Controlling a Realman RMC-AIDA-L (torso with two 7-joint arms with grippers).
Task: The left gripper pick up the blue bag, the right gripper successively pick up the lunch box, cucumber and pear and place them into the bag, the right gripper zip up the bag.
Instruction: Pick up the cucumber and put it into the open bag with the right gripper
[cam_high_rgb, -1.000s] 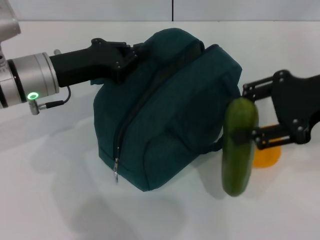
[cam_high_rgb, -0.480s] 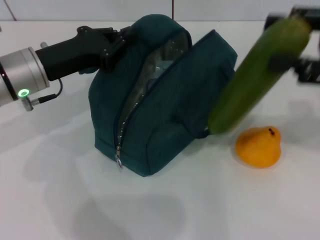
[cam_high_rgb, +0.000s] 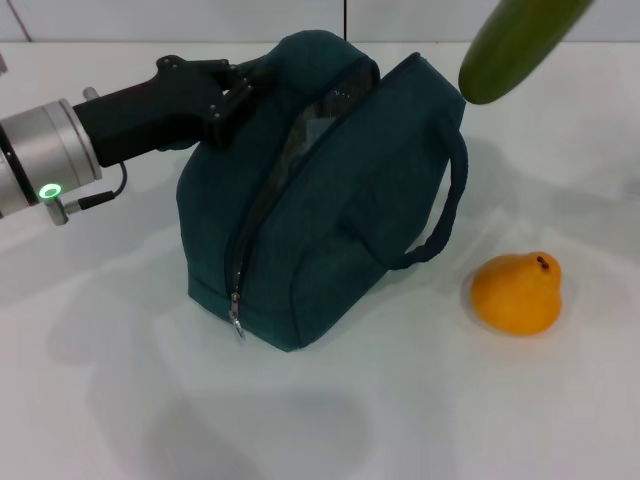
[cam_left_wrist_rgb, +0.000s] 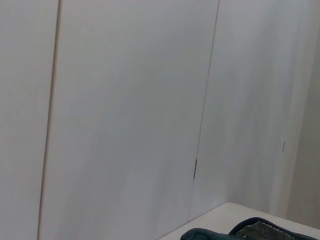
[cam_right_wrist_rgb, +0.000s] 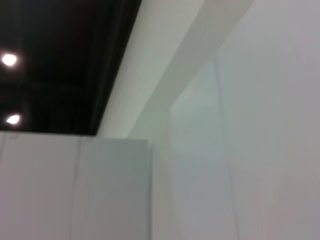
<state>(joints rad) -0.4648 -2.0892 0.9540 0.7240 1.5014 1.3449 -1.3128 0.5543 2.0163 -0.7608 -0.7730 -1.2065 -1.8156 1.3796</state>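
In the head view the blue bag (cam_high_rgb: 320, 190) stood on the white table (cam_high_rgb: 400, 420), left of centre, its zipper run open along the top so that a pale lining showed in the slit, the metal pull (cam_high_rgb: 236, 322) hanging at the near, low end. The left gripper (cam_high_rgb: 243, 85) came in from the left on its black arm and was clenched on the bag's upper far-left edge, holding that side up. One loop handle (cam_high_rgb: 445, 215) drooped down the bag's right flank. The pear (cam_high_rgb: 517, 292) sat on the table to the right of the bag, apart from it, stem end up. The cucumber (cam_high_rgb: 515, 40) hung in the air at the top edge of the picture, tilted, its lower tip above the bag's upper right corner; its upper part ran out of the picture. The right gripper did not show, so its grasp could not be judged. Bare table lay open in front of the bag and around the pear.

The left wrist view showed mostly pale wall panels (cam_left_wrist_rgb: 125, 110); only at the edge did a sliver of the blue bag (cam_left_wrist_rgb: 210, 234) and its grey lining appear against a strip of table.

The right wrist view showed none of the work: a white wall (cam_right_wrist_rgb: 240, 150), a dark ceiling (cam_right_wrist_rgb: 55, 55) and two small lamps (cam_right_wrist_rgb: 9, 59).
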